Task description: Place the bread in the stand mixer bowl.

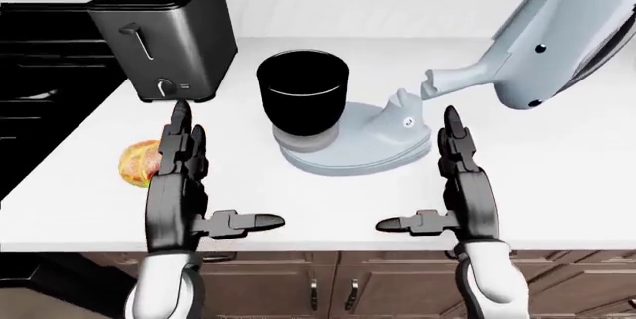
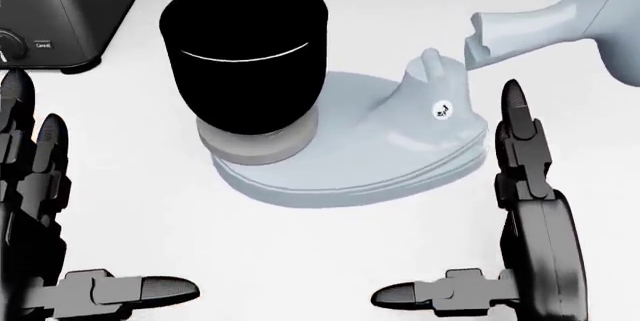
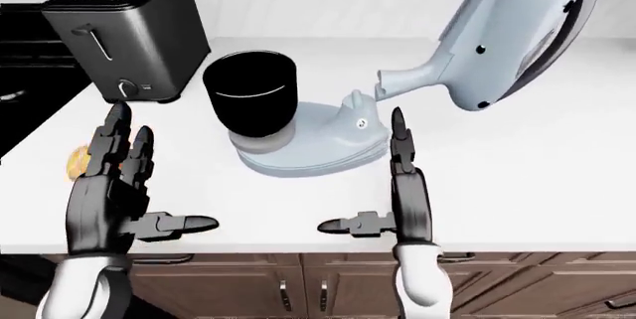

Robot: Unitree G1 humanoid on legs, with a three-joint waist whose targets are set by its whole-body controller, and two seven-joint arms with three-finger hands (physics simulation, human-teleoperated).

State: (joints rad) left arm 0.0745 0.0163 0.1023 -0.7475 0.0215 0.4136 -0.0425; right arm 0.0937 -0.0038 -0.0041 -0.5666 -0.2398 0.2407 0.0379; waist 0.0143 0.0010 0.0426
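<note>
- White counter (image 1: 557, 185) was smooth and matte, set over brown wood cabinets (image 1: 397, 282) with bar handles.
- Mixer (image 1: 417, 110) was pale blue-grey with a glossy shell; its head was tilted up, clear of the bowl.
- Toaster (image 1: 169, 36) was dark brushed metal, boxy, at upper left in the left-eye view.
- Bowl (image 2: 245, 55) was black, cylindrical, upright on the mixer base, with the mouth open.
- Left hand (image 1: 179, 185) and right hand (image 1: 462, 185) were both released, fingers straight, holding nothing.
- Bread (image 1: 137, 162) was rounded with an orange-brown crust, lying on the counter just beside the left hand.
- Step judged: approach, before the grasp. Next move: the left hand needs to close round the bread.
</note>
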